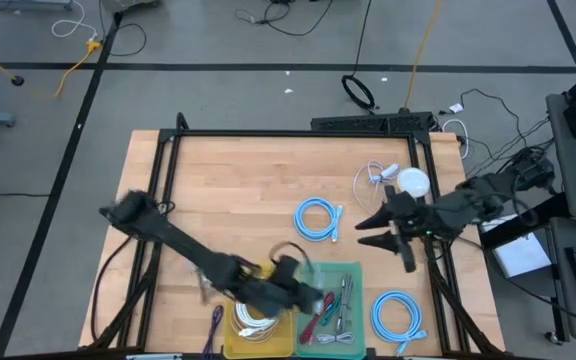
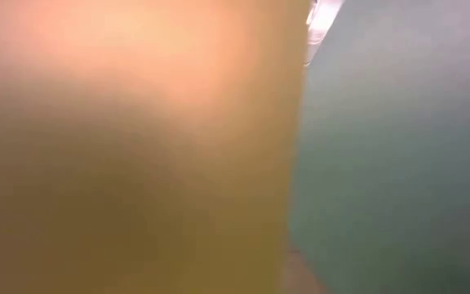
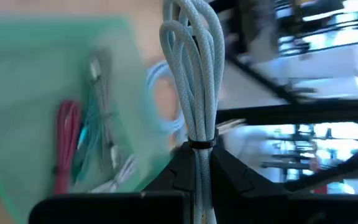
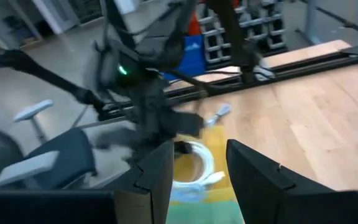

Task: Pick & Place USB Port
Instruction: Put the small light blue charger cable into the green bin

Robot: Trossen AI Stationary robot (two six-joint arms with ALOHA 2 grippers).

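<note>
My left gripper (image 3: pixel 201 171) is shut on a bundled pale blue braided USB cable (image 3: pixel 191 68) bound by a black tie. In the high view it (image 1: pixel 311 292) hovers over the seam between the yellow bin (image 1: pixel 230 340) and the green bin (image 1: pixel 356 275). The green bin (image 3: pixel 36 68) holds red, teal and grey cables. A white coiled cable (image 4: pixel 194 158) lies in the yellow bin. My right gripper (image 1: pixel 360 232) stands open and empty above the table's right half, pointing toward the bins (image 4: pixel 197 171). My left gripper pinches the cable bundle between its two fingers just below the black tie (image 3: pixel 201 144), at one end of the bundle. The fingers lie along the bundle. The looped strands (image 3: pixel 188 37) stick out beyond the fingertips, lifted clear above the green bin.
Two blue coiled cables lie on the table, one mid-table (image 1: pixel 318 218) and one right of the green bin (image 1: pixel 398 315). A white cable (image 1: pixel 376 175) and a white round object (image 1: pixel 413 184) sit at the far right. The low view is blocked by the bins' walls (image 2: pixel 137 147).
</note>
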